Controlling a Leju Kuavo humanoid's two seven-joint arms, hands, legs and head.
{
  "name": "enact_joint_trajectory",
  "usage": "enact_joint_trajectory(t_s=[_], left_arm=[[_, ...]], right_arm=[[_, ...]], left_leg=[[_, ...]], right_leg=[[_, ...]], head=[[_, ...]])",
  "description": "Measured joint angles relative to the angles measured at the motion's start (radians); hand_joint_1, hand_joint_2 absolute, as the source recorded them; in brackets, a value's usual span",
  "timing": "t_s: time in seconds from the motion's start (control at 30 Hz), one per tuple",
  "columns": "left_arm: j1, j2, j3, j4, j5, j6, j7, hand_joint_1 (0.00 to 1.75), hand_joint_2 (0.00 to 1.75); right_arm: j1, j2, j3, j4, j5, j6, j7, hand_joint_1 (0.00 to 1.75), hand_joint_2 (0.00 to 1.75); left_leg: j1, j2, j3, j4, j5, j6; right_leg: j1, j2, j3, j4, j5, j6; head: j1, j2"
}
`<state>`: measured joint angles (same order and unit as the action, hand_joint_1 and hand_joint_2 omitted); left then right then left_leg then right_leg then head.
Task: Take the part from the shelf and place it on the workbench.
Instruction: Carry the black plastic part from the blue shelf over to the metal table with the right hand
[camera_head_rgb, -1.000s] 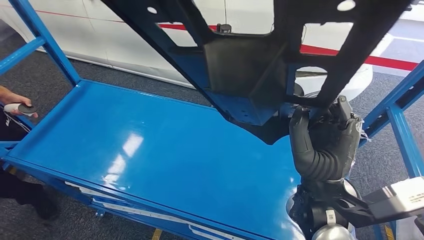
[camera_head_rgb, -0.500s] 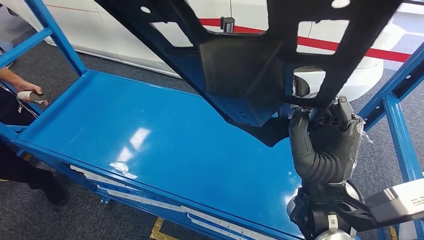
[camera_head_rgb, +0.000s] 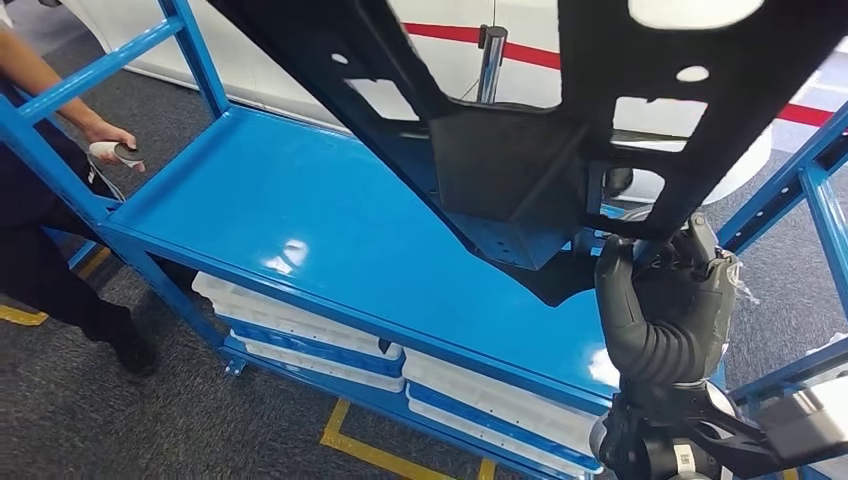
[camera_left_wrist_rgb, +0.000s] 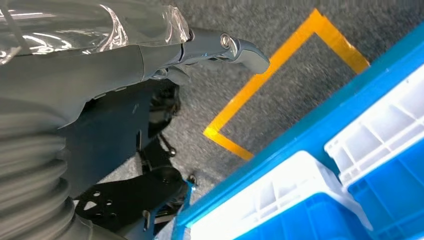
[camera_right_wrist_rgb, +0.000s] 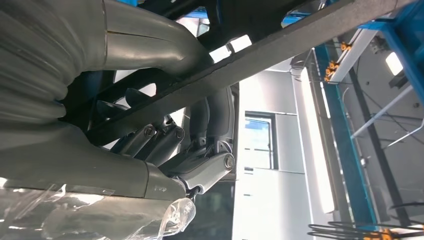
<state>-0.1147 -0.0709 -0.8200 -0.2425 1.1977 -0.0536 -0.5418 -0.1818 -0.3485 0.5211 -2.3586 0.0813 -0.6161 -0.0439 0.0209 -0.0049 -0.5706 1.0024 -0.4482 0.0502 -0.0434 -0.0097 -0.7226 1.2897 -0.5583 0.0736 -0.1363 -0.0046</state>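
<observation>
While the blue shelf (camera_head_rgb: 300, 215) sits below, the big black part (camera_head_rgb: 520, 110) hangs tilted above it, one bar gripped by the right hand (camera_head_rgb: 665, 300). Left hand (camera_left_wrist_rgb: 150, 55) holds nothing; its fingers are spread. Risk: the long part, held at one edge, could swing and clip the shelf post (camera_head_rgb: 775, 200).

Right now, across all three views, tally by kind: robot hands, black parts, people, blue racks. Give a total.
Robot hands: 2, the right hand and the left hand
Black part: 1
Person: 1
Blue rack: 1
Total: 5
</observation>
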Motion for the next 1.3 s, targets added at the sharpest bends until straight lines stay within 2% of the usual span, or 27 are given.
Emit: enact_joint_trajectory(t_s=[0.03, 0.1, 0.13, 0.2, 0.27, 0.3, 0.37, 0.43, 0.47, 0.5, 0.53, 0.6, 0.67, 0.7, 0.8, 0.87, 0.93, 0.97, 1.0, 1.03, 1.07, 1.13, 1.17, 1.2, 1.23, 1.27, 1.3], left_arm=[[0.000, 0.000, 0.000, 0.000, 0.003, 0.000, -0.002, 0.00, 1.75], [0.000, 0.000, 0.000, 0.000, 0.007, -0.001, -0.006, 0.00, 1.75], [0.000, -0.001, 0.001, 0.000, 0.008, -0.001, -0.006, 0.00, 1.75], [0.000, -0.002, 0.001, 0.000, 0.010, -0.002, -0.008, 0.00, 1.75], [0.001, -0.002, 0.001, 0.000, 0.011, -0.003, -0.009, 0.00, 1.75], [0.002, -0.002, 0.001, 0.001, 0.012, -0.004, -0.009, 0.00, 1.75], [0.003, -0.001, 0.001, 0.001, 0.013, -0.004, -0.010, 0.00, 1.75], [0.004, -0.001, 0.001, 0.002, 0.015, -0.005, -0.011, 0.00, 1.75], [0.004, -0.001, 0.001, 0.002, 0.017, -0.005, -0.011, 0.00, 1.75], [0.004, -0.001, 0.001, 0.002, 0.019, -0.005, -0.011, 0.00, 1.75], [0.004, -0.001, 0.001, 0.003, 0.021, -0.005, -0.012, 0.00, 1.75], [0.003, 0.000, 0.001, 0.003, 0.023, -0.004, -0.014, 0.00, 1.75], [0.001, 0.002, 0.001, 0.003, 0.024, -0.001, -0.019, 0.00, 1.75], [0.001, 0.003, 0.001, 0.003, 0.024, 0.000, -0.021, 0.00, 1.75], [0.004, 0.004, 0.001, 0.003, 0.026, 0.002, -0.025, 0.00, 1.75], [0.008, 0.004, 0.001, 0.004, 0.026, 0.003, -0.025, 0.00, 1.75], [0.011, 0.004, 0.001, 0.004, 0.026, 0.003, -0.025, 0.00, 1.75], [0.013, 0.004, 0.001, 0.004, 0.026, 0.003, -0.025, 0.00, 1.75], [0.015, 0.004, 0.001, 0.004, 0.026, 0.003, -0.024, 0.00, 1.75], [0.016, 0.004, 0.001, 0.004, 0.026, 0.003, -0.024, 0.00, 1.75], [0.017, 0.004, 0.001, 0.005, 0.026, 0.003, -0.023, 0.00, 1.75], [0.015, 0.005, 0.001, 0.005, 0.026, 0.003, -0.022, 0.00, 1.75], [0.013, 0.006, 0.001, 0.005, 0.027, 0.003, -0.023, 0.00, 1.75], [0.012, 0.006, 0.001, 0.005, 0.028, 0.003, -0.023, 0.00, 1.75], [0.012, 0.007, 0.001, 0.006, 0.029, 0.003, -0.023, 0.00, 1.75], [0.014, 0.007, 0.001, 0.006, 0.029, 0.003, -0.023, 0.00, 1.75], [0.016, 0.007, 0.001, 0.006, 0.029, 0.003, -0.022, 0.00, 1.75]], right_arm=[[0.002, -0.001, 0.000, 0.001, -0.003, 0.000, -0.002, 1.75, 1.75], [0.004, -0.001, -0.001, 0.004, -0.009, 0.000, -0.006, 1.75, 1.75], [0.005, -0.002, -0.001, 0.005, -0.012, 0.000, -0.008, 1.75, 1.75], [0.006, -0.002, -0.002, 0.006, -0.020, 0.001, -0.013, 1.75, 1.75], [0.008, -0.002, -0.002, 0.011, -0.036, 0.002, -0.021, 1.75, 1.75], [0.008, -0.002, -0.002, 0.014, -0.049, 0.004, -0.026, 1.75, 1.75], [0.010, -0.001, -0.002, 0.021, -0.080, 0.008, -0.040, 1.75, 1.75], [0.013, -0.001, -0.001, 0.028, -0.113, 0.015, -0.055, 1.75, 1.75], [0.015, 0.000, -0.001, 0.032, -0.132, 0.020, -0.065, 1.75, 1.75], [0.017, 0.000, -0.001, 0.036, -0.151, 0.025, -0.075, 1.75, 1.75], [0.019, 0.000, -0.001, 0.040, -0.168, 0.031, -0.085, 1.75, 1.75], [0.025, 0.001, -0.001, 0.046, -0.188, 0.040, -0.101, 1.75, 1.75], [0.029, 0.001, -0.001, 0.052, -0.179, 0.043, -0.105, 1.75, 1.75], [0.031, 0.001, -0.001, 0.054, -0.164, 0.043, -0.103, 1.75, 1.75], [0.034, 0.002, -0.001, 0.061, -0.112, 0.037, -0.090, 1.75, 1.75], [0.038, 0.002, -0.001, 0.065, -0.098, 0.034, -0.086, 1.75, 1.75], [0.043, 0.003, -0.001, 0.070, -0.093, 0.033, -0.085, 1.75, 1.75], [0.045, 0.003, -0.001, 0.072, -0.092, 0.033, -0.084, 1.75, 1.75], [0.047, 0.003, 0.000, 0.075, -0.091, 0.033, -0.084, 1.75, 1.75], [0.048, 0.003, 0.000, 0.077, -0.090, 0.033, -0.084, 1.75, 1.75], [0.048, 0.004, 0.000, 0.079, -0.088, 0.033, -0.084, 1.75, 1.75], [0.049, 0.004, 0.000, 0.082, -0.083, 0.032, -0.084, 1.75, 1.75], [0.051, 0.005, 0.000, 0.082, -0.080, 0.032, -0.084, 1.75, 1.75], [0.053, 0.005, 0.001, 0.084, -0.077, 0.032, -0.084, 1.75, 1.75], [0.056, 0.006, 0.002, 0.085, -0.074, 0.032, -0.084, 1.75, 1.75], [0.057, 0.006, 0.002, 0.086, -0.072, 0.032, -0.083, 1.75, 1.75], [0.058, 0.006, 0.002, 0.086, -0.070, 0.032, -0.083, 1.75, 1.75]], left_leg=[[-0.006, 0.000, -0.009, 0.000, 0.009, 0.001], [-0.014, -0.001, -0.024, 0.000, 0.024, 0.001], [-0.016, -0.002, -0.028, -0.001, 0.031, -0.003], [-0.015, -0.002, -0.032, -0.005, 0.045, -0.015], [-0.011, -0.002, -0.035, -0.008, 0.056, -0.029], [-0.011, -0.003, -0.041, 0.000, 0.044, -0.034], [-0.009, -0.002, -0.068, 0.071, -0.030, -0.040], [-0.009, -0.002, -0.101, 0.193, -0.118, -0.046], [-0.009, -0.002, -0.107, 0.241, -0.134, -0.048], [-0.009, -0.002, -0.099, 0.261, -0.128, -0.049], [-0.010, -0.002, -0.073, 0.245, -0.104, -0.047], [-0.014, -0.002, 0.025, 0.118, -0.055, -0.036], [-0.021, 0.001, 0.113, -0.023, -0.054, -0.021], [-0.025, 0.002, 0.130, -0.060, -0.062, -0.014], [-0.024, -0.002, 0.123, -0.079, -0.042, 0.007], [-0.016, -0.008, 0.110, -0.085, -0.018, 0.016], [-0.012, -0.014, 0.090, -0.084, -0.001, 0.016], [-0.010, -0.018, 0.080, -0.083, 0.007, 0.013], [-0.008, -0.024, 0.073, -0.082, 0.013, 0.009], [-0.004, -0.031, 0.068, -0.081, 0.019, 0.004], [0.000, -0.040, 0.064, -0.079, 0.023, -0.002], [0.005, -0.057, 0.054, -0.069, 0.028, -0.016], [0.005, -0.065, 0.047, -0.065, 0.030, -0.024], [0.004, -0.073, 0.038, -0.063, 0.034, -0.032], [0.005, -0.082, 0.031, -0.062, 0.039, -0.041], [0.007, -0.091, 0.026, -0.063, 0.043, -0.048], [0.009, -0.086, 0.019, -0.057, 0.040, -0.052]], right_leg=[[0.007, 0.001, 0.033, -0.025, 0.019, -0.011], [0.022, 0.005, 0.141, -0.163, 0.050, -0.039], [0.029, 0.006, 0.188, -0.233, 0.054, -0.047], [0.040, 0.009, 0.230, -0.307, 0.049, -0.054], [0.042, 0.007, 0.224, -0.318, 0.066, -0.056], [0.040, 0.005, 0.219, -0.324, 0.076, -0.060], [0.035, 0.000, 0.199, -0.333, 0.101, -0.069], [0.038, -0.002, 0.171, -0.332, 0.122, -0.075], [0.040, -0.002, 0.157, -0.332, 0.133, -0.075], [0.041, -0.002, 0.141, -0.331, 0.144, -0.075], [0.043, -0.002, 0.126, -0.331, 0.156, -0.074], [0.045, -0.002, 0.101, -0.330, 0.176, -0.070], [0.047, -0.005, 0.090, -0.330, 0.191, -0.062], [0.046, -0.007, 0.089, -0.331, 0.198, -0.056], [0.041, -0.010, 0.086, -0.329, 0.204, -0.037], [0.038, -0.003, 0.058, -0.258, 0.144, -0.026], [0.032, 0.003, 0.011, -0.116, 0.051, -0.015], [0.027, 0.003, -0.003, -0.058, 0.022, -0.010], [0.023, 0.003, 0.001, -0.034, 0.011, -0.005], [0.017, 0.004, 0.029, -0.054, 0.019, 0.000], [0.012, 0.010, 0.077, -0.116, 0.042, 0.005], [0.000, 0.051, 0.179, -0.271, 0.082, 0.014], [-0.003, 0.070, 0.207, -0.320, 0.091, 0.014], [-0.002, 0.082, 0.216, -0.341, 0.091, 0.011], [0.001, 0.081, 0.212, -0.341, 0.090, 0.003], [0.002, 0.068, 0.208, -0.338, 0.092, -0.006], [0.003, 0.056, 0.205, -0.337, 0.094, -0.014]], head=[[0.001, 0.000], [0.003, 0.000], [0.004, 0.000], [0.006, 0.000], [0.009, 0.000], [0.010, 0.000], [0.010, 0.000], [0.009, 0.000], [0.009, 0.000], [0.009, 0.000], [0.009, 0.000], [0.009, 0.000], [0.012, 0.000], [0.012, 0.000], [0.015, 0.000], [0.018, 0.000], [0.021, 0.000], [0.022, 0.000], [0.022, 0.000], [0.023, 0.000], [0.023, 0.000], [0.026, 0.000], [0.028, 0.000], [0.030, 0.000], [0.031, 0.000], [0.031, 0.000], [0.031, 0.000]])
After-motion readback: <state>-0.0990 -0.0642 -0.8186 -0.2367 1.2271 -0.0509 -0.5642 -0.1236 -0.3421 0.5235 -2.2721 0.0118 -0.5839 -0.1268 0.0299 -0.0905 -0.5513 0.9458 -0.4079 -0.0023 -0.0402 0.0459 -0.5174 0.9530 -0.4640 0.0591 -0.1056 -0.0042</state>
